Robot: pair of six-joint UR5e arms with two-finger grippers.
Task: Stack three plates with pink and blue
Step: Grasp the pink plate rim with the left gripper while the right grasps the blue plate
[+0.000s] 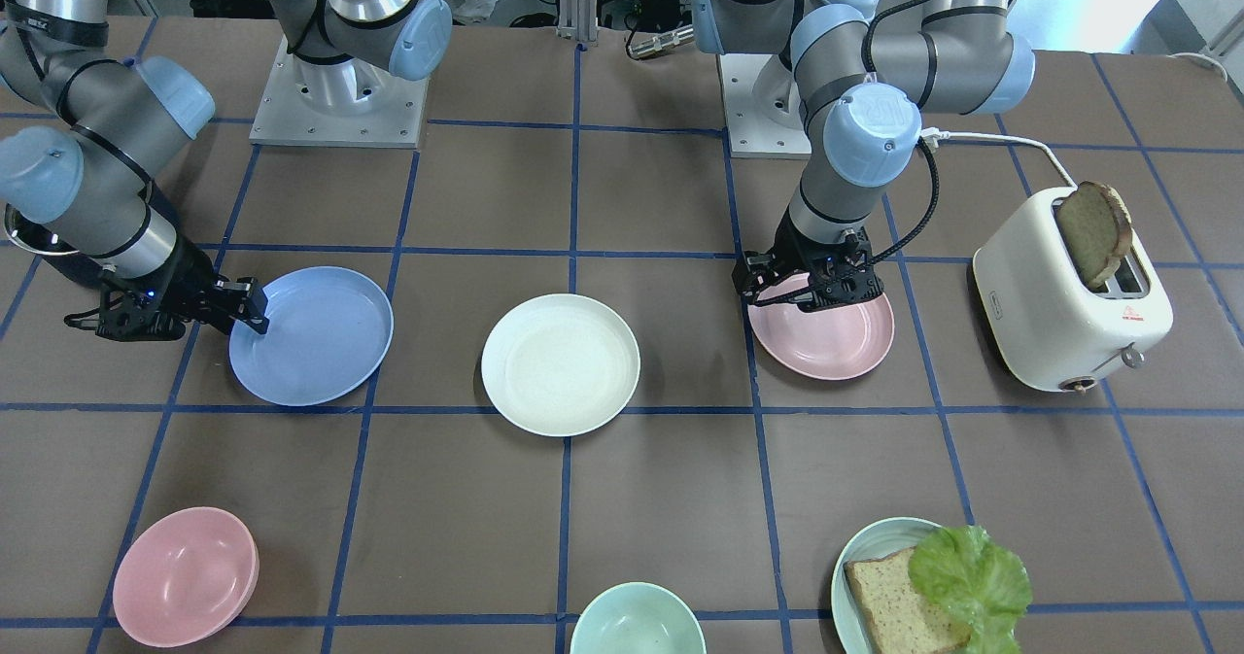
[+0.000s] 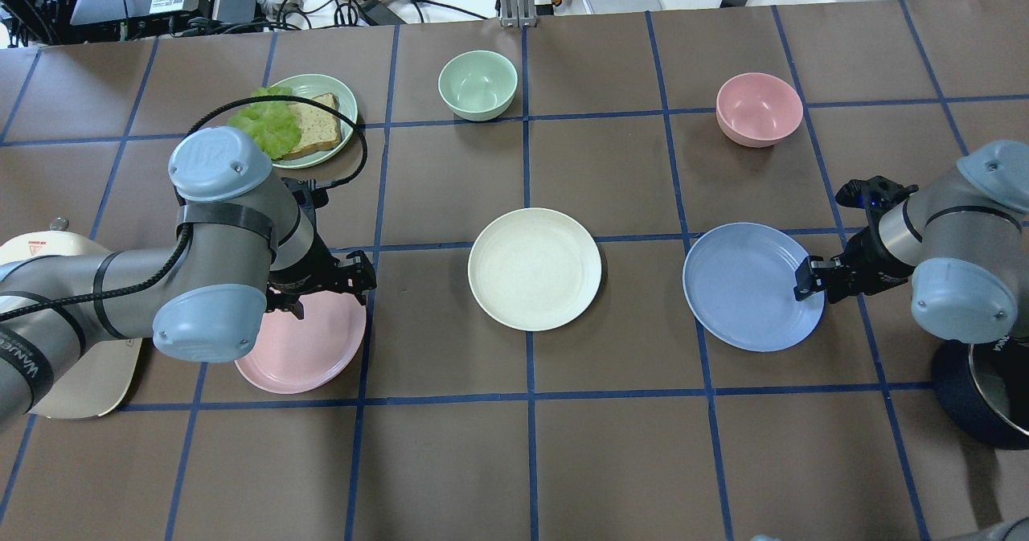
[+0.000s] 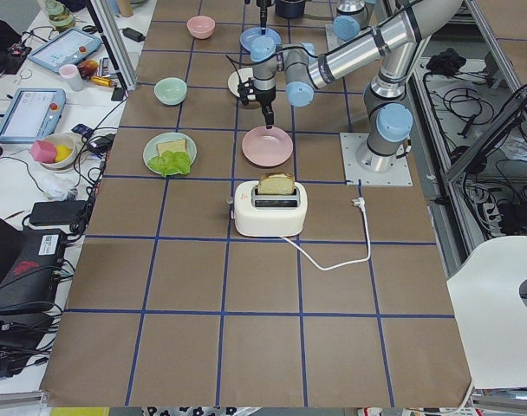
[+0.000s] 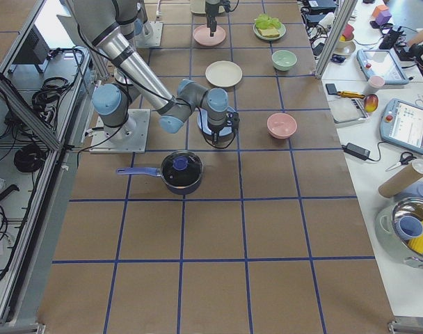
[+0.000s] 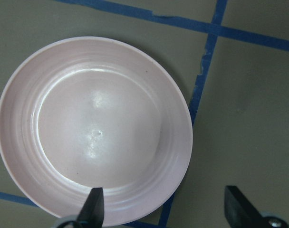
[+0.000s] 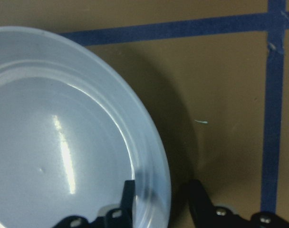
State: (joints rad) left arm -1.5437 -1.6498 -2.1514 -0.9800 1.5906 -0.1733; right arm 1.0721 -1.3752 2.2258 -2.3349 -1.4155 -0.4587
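Observation:
The cream-white plate (image 2: 534, 269) lies at the table's middle. The pale pink plate (image 2: 301, 356) lies to its left in the overhead view, and the light blue plate (image 2: 748, 284) to its right. All three lie flat and apart. My left gripper (image 5: 166, 209) hangs open over the pink plate's (image 5: 94, 128) edge, one finger over the plate and one beyond the rim. My right gripper (image 6: 161, 199) straddles the blue plate's (image 6: 63, 142) outer rim with its fingers set narrow. A thin gap shows at the outer finger.
A pink bowl (image 2: 759, 109) and a green bowl (image 2: 477, 84) stand at the far side. A teal plate (image 2: 342, 87) holds bread and lettuce. A white toaster (image 1: 1069, 314) with a bread slice stands beside the pink plate. A dark pot (image 2: 985, 400) sits near my right arm.

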